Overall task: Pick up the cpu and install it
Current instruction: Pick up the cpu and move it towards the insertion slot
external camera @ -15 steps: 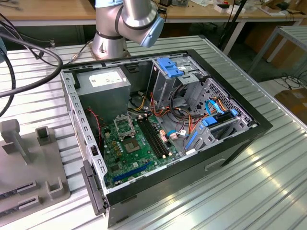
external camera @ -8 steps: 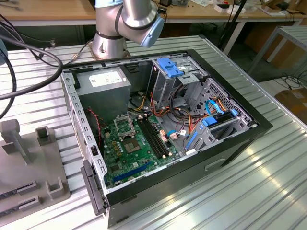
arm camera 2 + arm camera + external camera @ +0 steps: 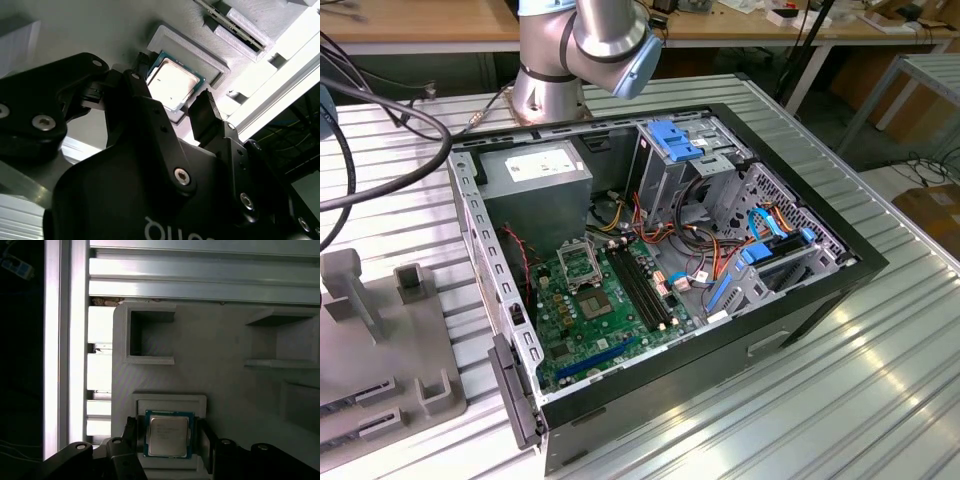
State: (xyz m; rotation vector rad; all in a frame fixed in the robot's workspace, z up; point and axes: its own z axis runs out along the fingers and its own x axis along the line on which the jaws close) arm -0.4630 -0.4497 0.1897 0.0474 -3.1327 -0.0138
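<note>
On the ribbed aluminium desk (image 3: pixel 880 380), a matte grey plastic tray (image 3: pixel 225 382) with boxy pockets cradles the cpu (image 3: pixel 168 436), a thin square chip with silvery face and green rim, in a shallow recess, while the black fingers (image 3: pixel 205 440) stand apart, flanking two opposite edges without visibly clamping it.

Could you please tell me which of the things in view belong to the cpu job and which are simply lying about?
Belongs to the job: cpu, lying in its grey holder; open gripper flanking it; socket on the green board.
Just lying about: power supply; blue-topped drive cage; cable bundle; empty square pocket.
</note>
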